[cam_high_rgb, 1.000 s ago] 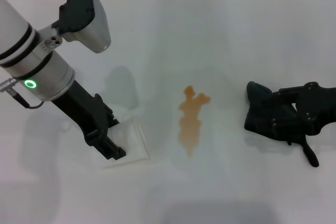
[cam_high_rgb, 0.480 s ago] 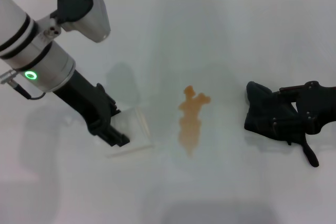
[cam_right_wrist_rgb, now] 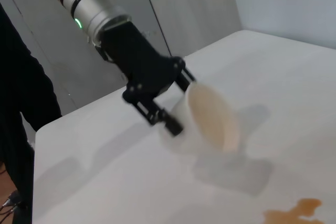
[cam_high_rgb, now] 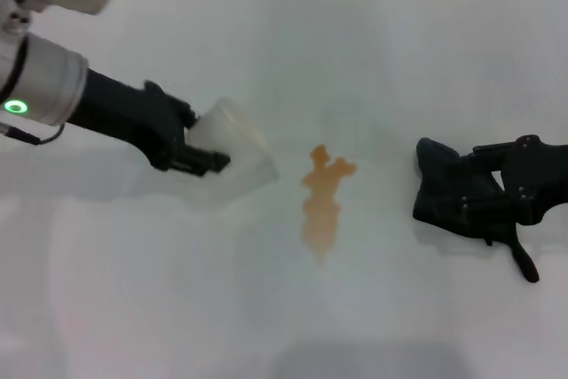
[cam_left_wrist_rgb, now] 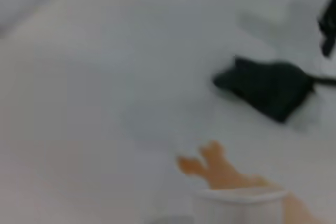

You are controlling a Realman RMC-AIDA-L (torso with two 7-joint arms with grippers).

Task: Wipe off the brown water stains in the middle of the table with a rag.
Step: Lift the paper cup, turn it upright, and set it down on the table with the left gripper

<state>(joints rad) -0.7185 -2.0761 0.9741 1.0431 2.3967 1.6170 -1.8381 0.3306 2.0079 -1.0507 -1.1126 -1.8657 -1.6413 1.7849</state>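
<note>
right gripper (cam_high_rgb: 497, 206) open above rag (cam_high_rgb: 448, 194), beside brown water stains (cam_high_rgb: 322, 201) not yet wiped; left gripper (cam_high_rgb: 206, 159) gripping cup (cam_high_rgb: 235, 153)

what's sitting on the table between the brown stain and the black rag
Nothing: in the head view, only bare white table separates the brown water stains from the rag, which lies at the right tool.

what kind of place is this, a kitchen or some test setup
Probably a robot test bench in a lab, not a kitchen: a plain white table holds only staged items, the brown water stains, a rag and a paper cup held by the left gripper, with bare wall panels behind.
</note>
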